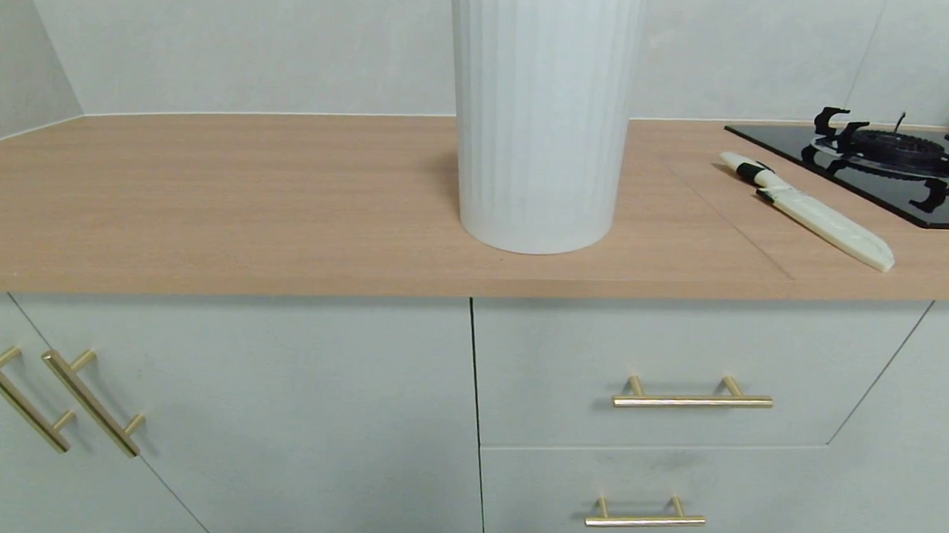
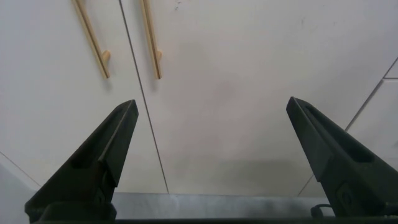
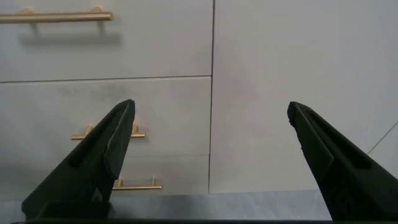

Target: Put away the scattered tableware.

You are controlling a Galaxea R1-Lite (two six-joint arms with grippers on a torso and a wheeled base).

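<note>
Knife: cream-white, black-banded kitchen knife (image 1: 807, 210) lay at the right end of your wooden bench (image 1: 205, 199).
Container: tall white ribbed cylinder (image 1: 541, 117) stood mid-bench.
Grippers: your left gripper (image 2: 211, 102) and right gripper (image 3: 211, 104) hung released.

Head high over counter (image 1: 205, 207); wrists near cabinet fronts (image 2: 249, 93)

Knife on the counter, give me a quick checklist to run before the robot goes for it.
1. The left hand open and empty: ok.
2. The right hand open and empty: ok.
3. The white knife flat on the countertop, uncovered: ok.
4. Knife apart from the gas hob: ok.
5. The ribbed white container open on top: cannot tell, top out of frame.
6. Hands at counter height: not ok, both face the cabinet fronts below.
</note>
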